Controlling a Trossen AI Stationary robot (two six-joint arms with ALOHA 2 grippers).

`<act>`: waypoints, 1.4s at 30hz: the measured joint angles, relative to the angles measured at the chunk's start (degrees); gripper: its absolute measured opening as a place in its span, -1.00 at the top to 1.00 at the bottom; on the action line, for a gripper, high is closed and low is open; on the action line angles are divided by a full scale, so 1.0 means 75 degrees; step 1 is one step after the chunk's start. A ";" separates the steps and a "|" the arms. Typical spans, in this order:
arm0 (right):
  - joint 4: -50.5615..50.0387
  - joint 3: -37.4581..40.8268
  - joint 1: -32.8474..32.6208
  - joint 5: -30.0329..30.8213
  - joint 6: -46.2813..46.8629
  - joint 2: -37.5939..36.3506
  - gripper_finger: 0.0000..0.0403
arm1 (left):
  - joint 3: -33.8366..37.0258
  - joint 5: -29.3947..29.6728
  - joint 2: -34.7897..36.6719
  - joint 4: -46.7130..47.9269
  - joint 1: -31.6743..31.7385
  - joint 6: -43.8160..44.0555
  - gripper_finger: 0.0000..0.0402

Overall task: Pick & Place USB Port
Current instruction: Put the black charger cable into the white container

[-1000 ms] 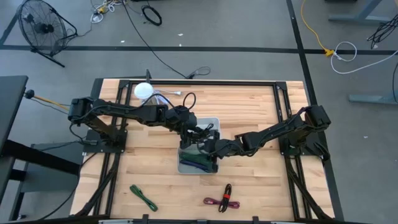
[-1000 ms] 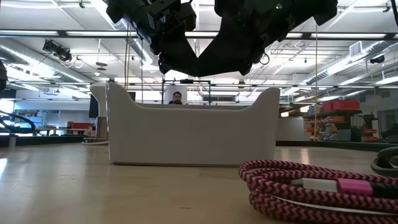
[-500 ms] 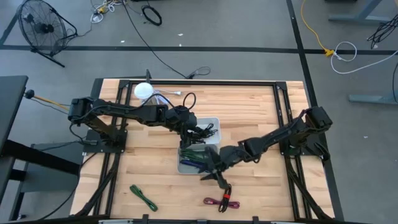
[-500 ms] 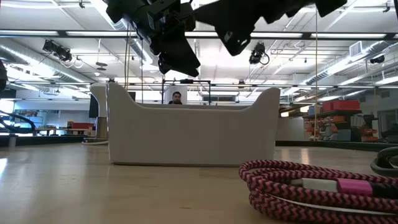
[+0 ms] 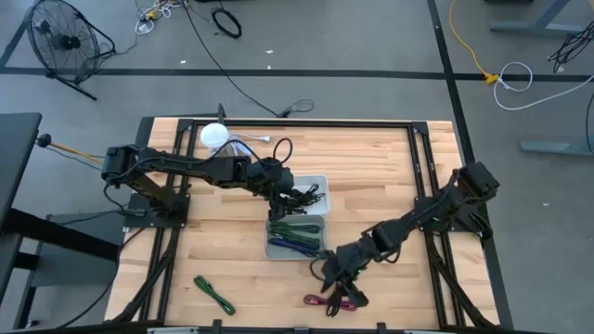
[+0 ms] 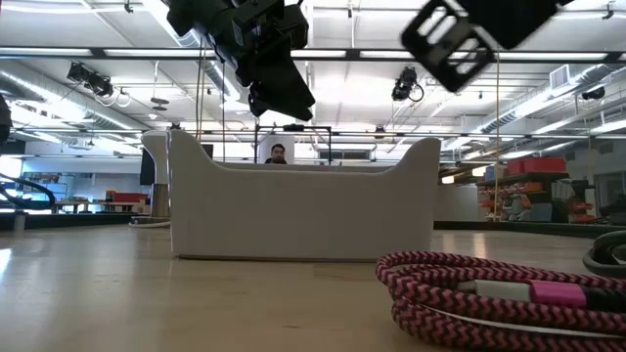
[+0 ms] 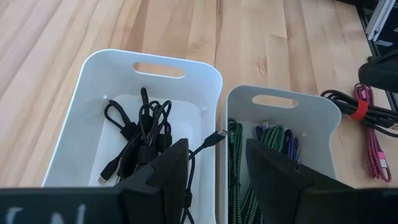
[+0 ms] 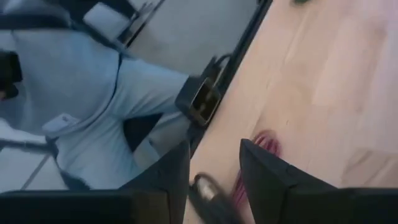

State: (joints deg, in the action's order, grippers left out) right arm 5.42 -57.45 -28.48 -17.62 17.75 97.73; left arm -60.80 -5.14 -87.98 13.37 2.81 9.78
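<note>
A pink-and-black braided USB cable bundle [image 5: 327,300] lies coiled on the wood near the table's near edge; it fills the low view's foreground [image 6: 489,293]. My right gripper [image 5: 336,276] hovers open just above its far side, and the cable shows past its fingers [image 8: 266,143]. My left gripper [image 5: 281,192] hangs open over two white bins. The far bin [image 7: 84,102] holds black cables. The near bin [image 7: 323,115] holds green, blue and purple cables. One black plug [image 7: 214,138] sticks up at the wall between the bins.
A green cable [image 5: 213,295] lies on the near-left part of the table. A white round object [image 5: 213,135] sits at the far left. A person in light blue [image 8: 93,93] stands beyond the near edge. Bare wood lies to the right of the bins.
My right gripper has swung from above the near bin toward the table's near edge and now hovers over the pink cable bundle. In the low view it has moved rightward and nearer to the camera. The left arm and both bins have stayed put.
</note>
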 joint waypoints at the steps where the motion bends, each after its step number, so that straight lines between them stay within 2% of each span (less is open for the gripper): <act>1: -0.0101 0.0000 -0.0066 0.0013 0.0037 0.0000 0.31 | 0.0000 0.0004 0.0002 0.0002 0.0001 0.0004 0.17; 10: -0.1255 0.0000 -0.0537 0.0940 0.0432 0.0000 0.31 | 0.0000 0.0083 0.0002 -0.0006 0.0000 0.0015 0.17; 15: -0.1480 0.0000 -0.0734 0.1015 0.0654 0.0000 0.31 | 0.0000 0.0246 -0.0001 -0.0006 0.0000 0.0018 0.17; 23: -0.1805 0.0000 -0.1050 0.1904 0.0712 0.0000 0.31 | 0.0000 0.0343 -0.0001 -0.0009 0.0000 0.0216 0.17; 35: -0.1883 -0.0004 -0.1216 0.2062 0.0710 0.0612 0.30 | 0.0000 0.0340 -0.0001 -0.0064 0.0000 0.0304 0.17; 42: -0.1734 -0.0003 -0.1231 0.2052 0.0575 0.0676 0.07 | 0.0000 0.0341 -0.0001 -0.0132 0.0000 0.0356 0.17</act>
State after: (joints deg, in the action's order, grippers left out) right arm -7.58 -57.47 -37.71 -2.23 22.07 102.80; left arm -60.80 -2.58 -87.99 12.38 2.81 12.45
